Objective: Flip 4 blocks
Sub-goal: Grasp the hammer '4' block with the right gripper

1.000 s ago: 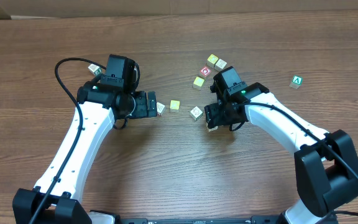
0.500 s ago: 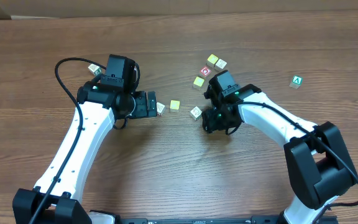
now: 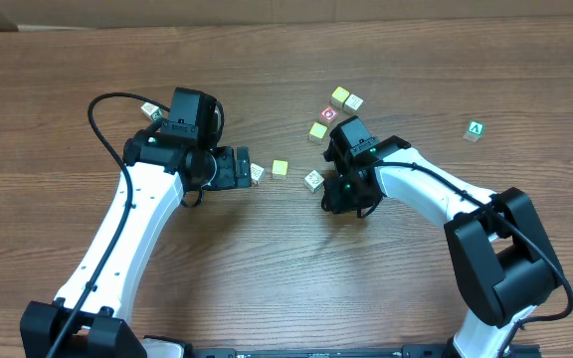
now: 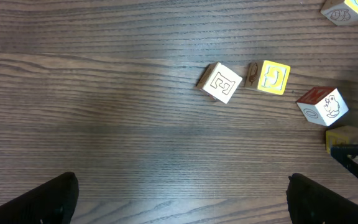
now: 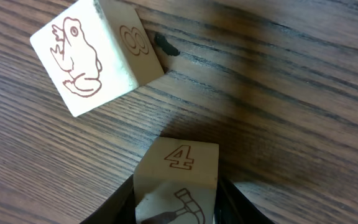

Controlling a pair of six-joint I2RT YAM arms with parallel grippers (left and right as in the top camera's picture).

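The brown wood-grain table (image 3: 286, 278) bears scattered cubes: cream blocks (image 3: 313, 180) near mid-frame, a red-faced cube (image 3: 329, 114) in the upper-centre cluster, a green-faced cube (image 3: 477, 129) far right, another block (image 3: 150, 110) upper left.

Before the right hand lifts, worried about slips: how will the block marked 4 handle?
The block marked 4 looks like rigid wood, so it probably won't deform. Its smooth flat faces may slip in the right hand. A cube, it should tip, not roll.

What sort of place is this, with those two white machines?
Probably a robotics lab bench. A left arm and a right arm, white with black joints, reach over a wood-grain table scattered with small printed wooden blocks.
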